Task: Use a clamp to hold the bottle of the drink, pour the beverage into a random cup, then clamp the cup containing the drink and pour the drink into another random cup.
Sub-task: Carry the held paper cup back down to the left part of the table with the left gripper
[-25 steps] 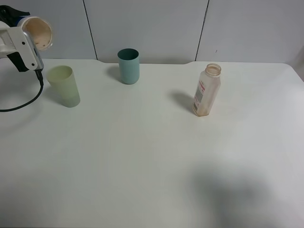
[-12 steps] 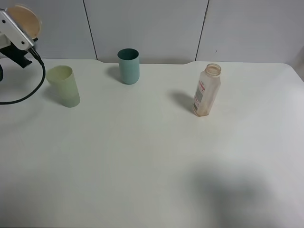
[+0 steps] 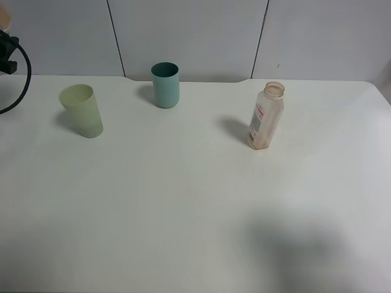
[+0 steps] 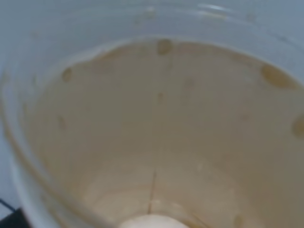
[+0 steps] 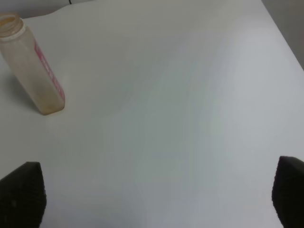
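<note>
The blue-banded cup (image 4: 156,142) fills the left wrist view: a tan inside with brown drops on the wall and no pool of beverage. My left gripper is shut on it, almost out of the high view at the far left edge, where only a sliver of the cup (image 3: 3,17) and a black part of the arm (image 3: 6,52) show. The pale yellow-green tumbler (image 3: 81,110) stands upright at the back left. The bottle (image 3: 266,116) stands uncapped at the right, nearly empty with a brown tint at its base. My right gripper (image 5: 152,194) is open, well short of the bottle (image 5: 31,66).
A teal tumbler (image 3: 165,85) stands at the back centre. A black cable (image 3: 24,79) loops over the table's far left edge. The white table (image 3: 195,213) ends at a grey panelled wall behind.
My left gripper has carried the cup up and to the left, away from the yellow-green tumbler and nearly out of the high view. The tumblers and bottle have stayed in place.
</note>
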`<action>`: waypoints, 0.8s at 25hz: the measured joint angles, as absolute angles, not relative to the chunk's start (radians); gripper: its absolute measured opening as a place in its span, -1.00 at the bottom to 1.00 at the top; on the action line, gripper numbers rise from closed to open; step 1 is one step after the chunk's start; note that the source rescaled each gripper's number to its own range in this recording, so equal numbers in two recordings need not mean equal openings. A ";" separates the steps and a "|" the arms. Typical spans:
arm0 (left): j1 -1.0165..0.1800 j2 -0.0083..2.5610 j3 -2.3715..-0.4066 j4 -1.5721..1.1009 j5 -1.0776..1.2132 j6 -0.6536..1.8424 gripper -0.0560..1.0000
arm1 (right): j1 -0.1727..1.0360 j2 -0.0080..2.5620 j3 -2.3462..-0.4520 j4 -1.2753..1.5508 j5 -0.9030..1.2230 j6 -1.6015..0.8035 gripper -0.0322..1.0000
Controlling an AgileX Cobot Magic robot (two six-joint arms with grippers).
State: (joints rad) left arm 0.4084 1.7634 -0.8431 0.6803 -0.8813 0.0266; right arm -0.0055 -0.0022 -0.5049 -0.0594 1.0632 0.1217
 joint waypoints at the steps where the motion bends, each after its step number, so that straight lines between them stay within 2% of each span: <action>1: 0.415 1.763 -0.843 0.680 -0.882 0.000 -0.89 | -0.005 -0.002 -0.505 -0.059 1.063 0.122 1.00; 7: 0.450 1.763 -0.825 0.657 -0.898 -0.026 -0.89 | -0.005 -0.002 -0.505 -0.059 1.063 0.122 1.00; 20: 0.453 1.762 -0.599 0.490 -1.036 0.000 -0.89 | -0.005 -0.002 -0.505 -0.059 1.063 0.122 1.00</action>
State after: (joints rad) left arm 0.4533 1.7625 -0.5988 0.4901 -1.0360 0.0000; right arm -0.0055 -0.0022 -0.5049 -0.0594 1.0632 0.1217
